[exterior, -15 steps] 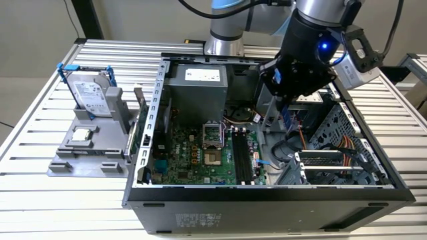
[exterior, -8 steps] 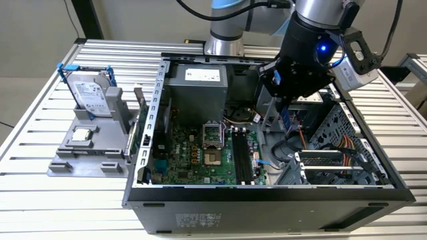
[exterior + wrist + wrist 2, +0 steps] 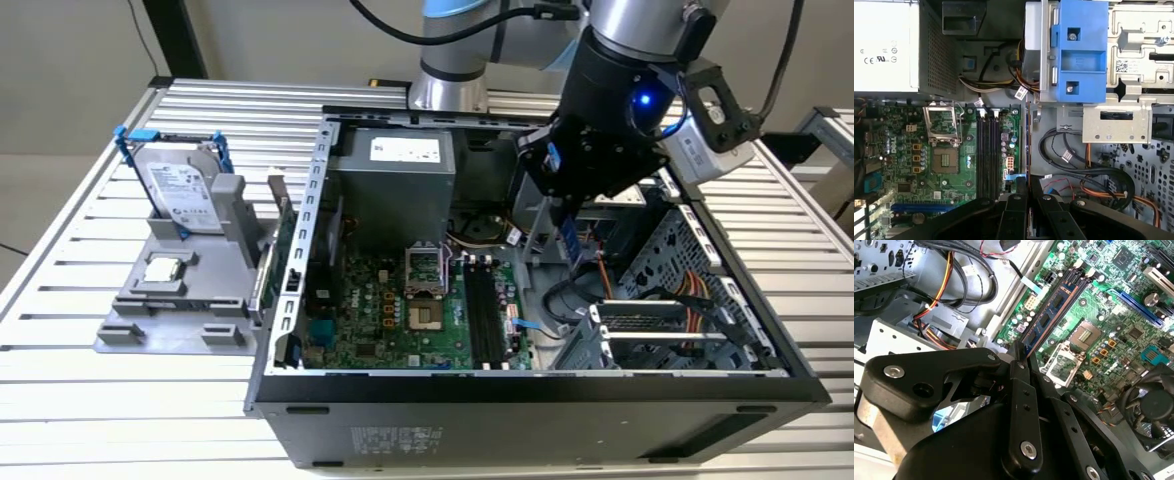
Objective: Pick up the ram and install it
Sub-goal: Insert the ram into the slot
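My gripper hangs over the open computer case and is shut on the ram, a thin blue stick that points down from the fingers. In the second wrist view the ram runs out from the gripper with its chips showing. In the first wrist view the gripper holds the ram edge-on. The long black slots on the motherboard lie below, toward the exterior view's left of the ram. They show as black slots in the first wrist view too, with nothing in them.
A silver hard drive in a blue frame and a small square chip sit on a grey stand at the exterior view's left. The case holds a power supply, an open processor socket, a blue drive bracket and loose cables.
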Available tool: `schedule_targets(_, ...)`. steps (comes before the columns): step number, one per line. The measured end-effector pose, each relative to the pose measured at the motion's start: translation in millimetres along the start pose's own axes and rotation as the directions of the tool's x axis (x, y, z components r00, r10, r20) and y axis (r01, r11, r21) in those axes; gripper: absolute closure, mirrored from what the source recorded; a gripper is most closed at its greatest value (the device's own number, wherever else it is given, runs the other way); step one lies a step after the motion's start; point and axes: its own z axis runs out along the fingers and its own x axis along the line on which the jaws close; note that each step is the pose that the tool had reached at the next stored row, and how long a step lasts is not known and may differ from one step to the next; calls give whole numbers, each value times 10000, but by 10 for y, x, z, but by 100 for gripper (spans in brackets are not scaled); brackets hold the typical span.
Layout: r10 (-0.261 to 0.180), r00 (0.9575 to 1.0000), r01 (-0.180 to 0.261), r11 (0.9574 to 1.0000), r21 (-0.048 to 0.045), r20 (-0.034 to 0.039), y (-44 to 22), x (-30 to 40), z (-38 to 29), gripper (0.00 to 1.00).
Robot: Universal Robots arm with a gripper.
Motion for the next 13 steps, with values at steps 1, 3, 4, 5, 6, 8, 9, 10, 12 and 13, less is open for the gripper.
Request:
schedule_targets(1, 0, 10000, 0, 10000, 3, 0, 0, 0, 3, 100)
schedule_targets(3, 0, 10000, 0, 10000, 11, 1, 0, 0, 8, 100)
schedule_targets(4, 0, 10000, 0, 10000, 14, 1, 0, 0, 11, 100)
schedule_targets(5, 0, 10000, 0, 10000, 17, 1, 0, 0, 14, 100)
schedule_targets(6, 0, 10000, 0, 10000, 23, 1, 0, 0, 16, 100)
schedule_targets(8, -1, 10000, 1, 10000, 37, 1, 0, 0, 21, 100)
schedule_targets(9, -1, 10000, 1, 10000, 43, 1, 0, 0, 24, 100)
schedule_targets(10, 0, 10000, 0, 10000, 50, 1, 0, 1, 26, 100)
schedule_targets(12, 0, 10000, 0, 10000, 65, 1, 0, 1, 30, 100)
schedule_targets(13, -1, 10000, 1, 10000, 72, 1, 0, 0, 32, 100)
